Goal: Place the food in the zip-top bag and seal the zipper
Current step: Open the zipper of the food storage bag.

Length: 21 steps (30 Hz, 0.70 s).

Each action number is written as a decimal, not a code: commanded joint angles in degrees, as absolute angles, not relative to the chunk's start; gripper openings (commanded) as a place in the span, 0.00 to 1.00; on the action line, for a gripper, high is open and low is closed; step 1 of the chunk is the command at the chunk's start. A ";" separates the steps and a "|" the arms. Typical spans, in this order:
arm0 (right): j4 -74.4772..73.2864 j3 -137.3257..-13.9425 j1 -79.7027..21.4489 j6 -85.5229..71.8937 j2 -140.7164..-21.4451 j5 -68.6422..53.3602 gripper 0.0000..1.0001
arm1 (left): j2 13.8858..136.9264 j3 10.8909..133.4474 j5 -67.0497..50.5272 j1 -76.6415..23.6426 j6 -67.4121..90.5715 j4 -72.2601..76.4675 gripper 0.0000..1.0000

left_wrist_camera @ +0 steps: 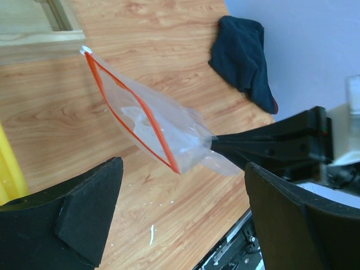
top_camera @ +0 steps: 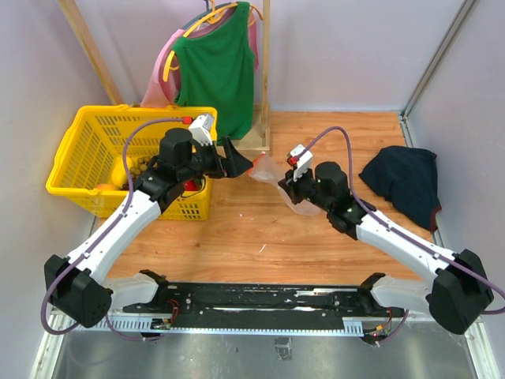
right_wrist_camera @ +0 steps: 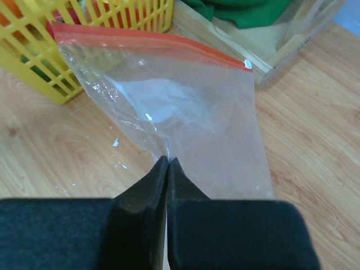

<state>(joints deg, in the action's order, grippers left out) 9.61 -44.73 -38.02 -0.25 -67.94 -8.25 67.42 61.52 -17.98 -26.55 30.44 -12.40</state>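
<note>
Your right gripper [right_wrist_camera: 168,160] is pinched tight on the side of the clear bag [right_wrist_camera: 185,112], with the red-orange zipper [right_wrist_camera: 152,40] at the bag's far edge. Your left gripper [left_wrist_camera: 183,174] stands wide apart, holding nothing and facing the bag's mouth. The food [right_wrist_camera: 10,12] lies in the yellow basket [top_camera: 79,158].

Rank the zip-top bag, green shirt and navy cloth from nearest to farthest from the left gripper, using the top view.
1. zip-top bag, just right of the left gripper.
2. green shirt, hanging behind it.
3. navy cloth, far right.
</note>
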 commanded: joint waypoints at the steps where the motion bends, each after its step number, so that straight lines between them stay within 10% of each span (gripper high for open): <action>1: 16.46 -41.99 -40.12 -0.99 -64.01 -6.83 0.01 | 69.79 63.19 -18.20 -28.27 30.68 -12.19 0.93; 21: 21.30 -37.58 -43.29 1.53 -61.43 -6.50 0.01 | 78.47 66.74 -20.21 -31.00 30.44 -11.91 0.79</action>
